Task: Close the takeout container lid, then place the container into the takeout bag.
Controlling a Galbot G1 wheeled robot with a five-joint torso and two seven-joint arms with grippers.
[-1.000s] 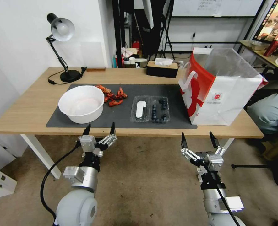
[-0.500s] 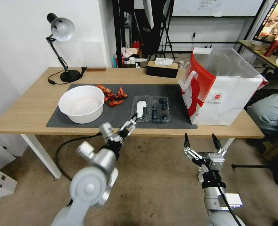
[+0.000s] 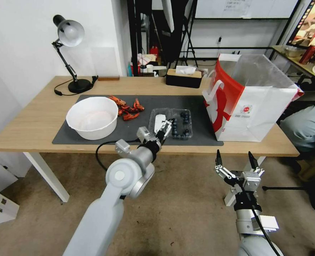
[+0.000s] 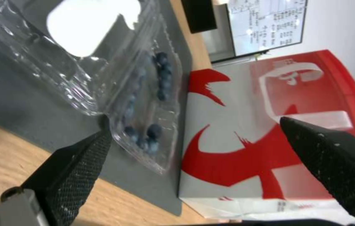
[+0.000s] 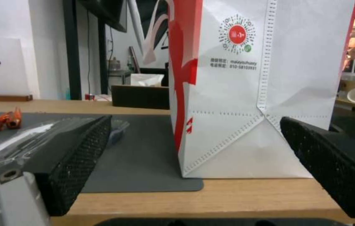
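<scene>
The left gripper (image 3: pixel 167 127), fingers spread and holding nothing, hovers over the lid (image 3: pixel 159 122) of the takeout container (image 3: pixel 180 124), lying open flat near the mat's front edge. It should hook the lid's outer rim and fold it toward the takeout bag (image 3: pixel 251 99). The right gripper (image 3: pixel 235 160) waits open in front of the tabletop's front edge.

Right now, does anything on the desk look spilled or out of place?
Nothing spilled. The takeout container lies open, lid flat beside the blueberries; the left gripper is open over it. Orange crayfish lie loose on the mat.
</scene>
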